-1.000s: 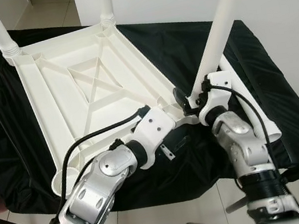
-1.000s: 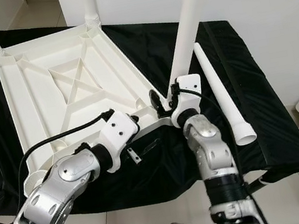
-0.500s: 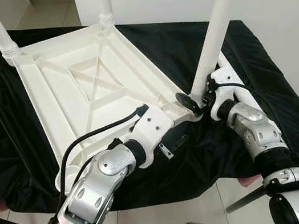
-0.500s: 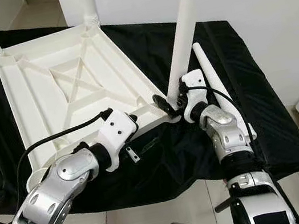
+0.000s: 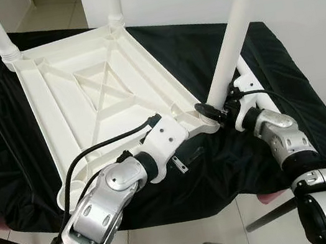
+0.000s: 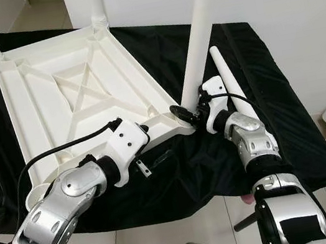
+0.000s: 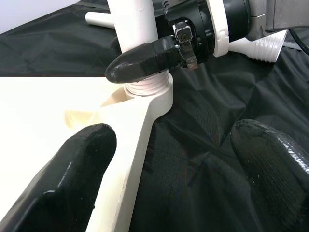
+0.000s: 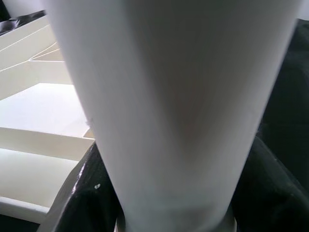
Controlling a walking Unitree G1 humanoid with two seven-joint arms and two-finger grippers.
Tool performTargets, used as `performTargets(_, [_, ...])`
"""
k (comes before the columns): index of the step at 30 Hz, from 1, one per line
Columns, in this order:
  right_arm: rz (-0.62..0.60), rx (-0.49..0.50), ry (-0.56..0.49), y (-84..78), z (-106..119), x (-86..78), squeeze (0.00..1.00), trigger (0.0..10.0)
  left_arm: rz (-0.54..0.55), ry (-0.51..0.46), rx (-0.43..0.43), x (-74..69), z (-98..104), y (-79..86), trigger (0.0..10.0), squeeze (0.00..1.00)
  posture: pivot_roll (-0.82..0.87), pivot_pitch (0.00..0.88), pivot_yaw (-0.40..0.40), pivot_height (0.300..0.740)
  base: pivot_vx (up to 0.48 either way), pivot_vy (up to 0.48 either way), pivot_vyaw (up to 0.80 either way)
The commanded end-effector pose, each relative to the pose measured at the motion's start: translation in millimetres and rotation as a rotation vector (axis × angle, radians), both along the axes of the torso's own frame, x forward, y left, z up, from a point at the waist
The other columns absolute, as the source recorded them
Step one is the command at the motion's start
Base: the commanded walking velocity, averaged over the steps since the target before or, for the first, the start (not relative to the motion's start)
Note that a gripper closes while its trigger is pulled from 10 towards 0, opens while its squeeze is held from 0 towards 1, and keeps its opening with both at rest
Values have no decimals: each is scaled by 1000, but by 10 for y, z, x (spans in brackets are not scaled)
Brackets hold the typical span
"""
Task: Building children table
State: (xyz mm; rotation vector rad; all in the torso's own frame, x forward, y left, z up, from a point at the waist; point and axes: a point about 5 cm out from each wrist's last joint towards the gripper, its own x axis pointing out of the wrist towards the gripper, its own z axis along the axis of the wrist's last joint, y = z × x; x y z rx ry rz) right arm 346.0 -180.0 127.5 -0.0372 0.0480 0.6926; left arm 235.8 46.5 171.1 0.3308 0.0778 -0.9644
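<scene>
We see two silver metallic arms with rounded joint housings, black ribbed collars near the lower edge of the head views, and white wrist blocks; the left gripper (image 7: 174,179) carries thick, rounded, glossy black fingers (image 7: 67,179). A black cable loops along the left forearm to its white wrist block at centre frame, which bears small dark screw holes. The right gripper (image 5: 215,111) has a glossy black finger, a white collar, a thin black cable and small silver screws.
</scene>
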Motion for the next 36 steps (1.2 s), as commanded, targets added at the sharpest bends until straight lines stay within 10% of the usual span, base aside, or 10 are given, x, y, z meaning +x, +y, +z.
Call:
performTargets(1, [19,-16,-14,-30,28,18,0,0,-57,15,7,-28,11,-25,10000,0,51,26,-75,740,0,0,0])
performTargets(5, [21,-18,-19,-32,14,20,0,0,-57,16,6,-31,9,-29,10000,0,50,27,-77,740,0,0,0])
performTargets(6, [11,-13,-16,-28,1,19,0,2588,-57,17,6,-32,8,-31,10000,0,52,28,-80,740,0,0,0])
performTargets(7, [-15,-6,-5,-20,-14,20,0,10000,-55,18,5,-33,6,-32,10000,0,53,29,-82,740,0,0,0])
performTargets(36, [-720,87,5,387,-28,-71,0,10000,-66,32,-2,-55,-21,-54,10000,0,48,20,-89,740,0,0,0])
